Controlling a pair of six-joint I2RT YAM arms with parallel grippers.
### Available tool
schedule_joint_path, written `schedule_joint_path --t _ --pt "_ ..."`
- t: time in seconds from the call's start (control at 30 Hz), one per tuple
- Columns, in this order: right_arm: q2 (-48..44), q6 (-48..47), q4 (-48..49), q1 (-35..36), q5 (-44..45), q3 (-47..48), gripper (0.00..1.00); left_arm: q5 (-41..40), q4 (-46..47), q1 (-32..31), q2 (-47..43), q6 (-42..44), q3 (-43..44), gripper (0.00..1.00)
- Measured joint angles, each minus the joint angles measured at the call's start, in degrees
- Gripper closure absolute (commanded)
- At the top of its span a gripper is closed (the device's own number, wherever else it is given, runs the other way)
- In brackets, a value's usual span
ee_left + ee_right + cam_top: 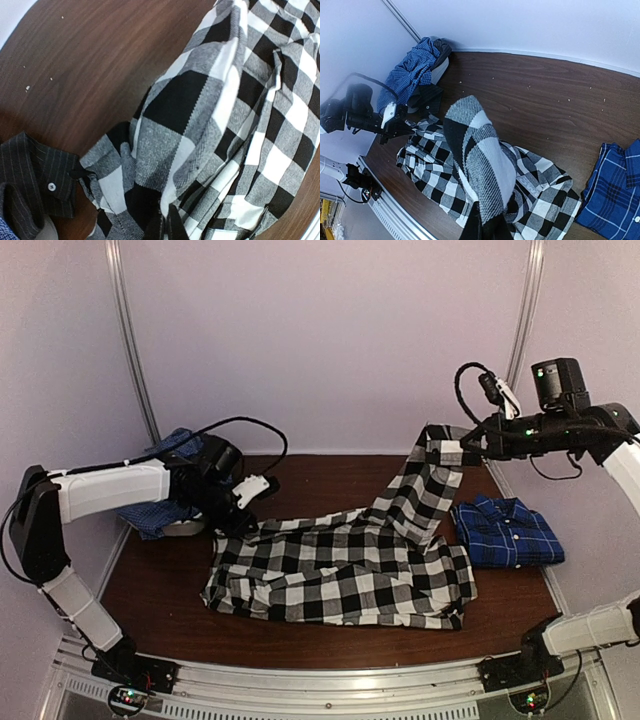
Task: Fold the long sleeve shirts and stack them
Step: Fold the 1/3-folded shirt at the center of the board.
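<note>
The black-and-white check shirt (pixel 340 575) lies spread across the middle of the brown table (pixel 330 480). My left gripper (pixel 238 522) is shut on its bunched far left edge; in the left wrist view the fingertips (pixel 172 227) pinch the check cloth (pixel 200 125). My right gripper (pixel 462 447) is shut on one sleeve (pixel 420 485) and holds it up off the table; in the right wrist view the sleeve (pixel 480 155) hangs from my fingertips (pixel 487 227). The royal blue shirt (pixel 505 532) lies folded at the right, also in the right wrist view (pixel 615 195).
A pile of blue cloth (pixel 160 505) with a white rounded object (pixel 185 527) sits at the back left, behind my left gripper. A dark pinstriped cloth with a white button (pixel 30 175) lies beside the check shirt. Walls close the table on three sides.
</note>
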Motion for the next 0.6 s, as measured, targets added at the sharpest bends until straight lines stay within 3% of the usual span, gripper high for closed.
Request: schedule_joint_path --t 0.3,0.6 --pt "-7.3 3.2 0.0 0.0 -3.5 -8.9 1.0 -3.2 0.7 -2.0 0.0 -0.2 -4.8 0.89" --pt "-11.3 5.6 -3.9 0.0 -4.1 -9.6 1.0 -4.3 0.7 -4.9 3.5 -0.2 -5.3 0.82"
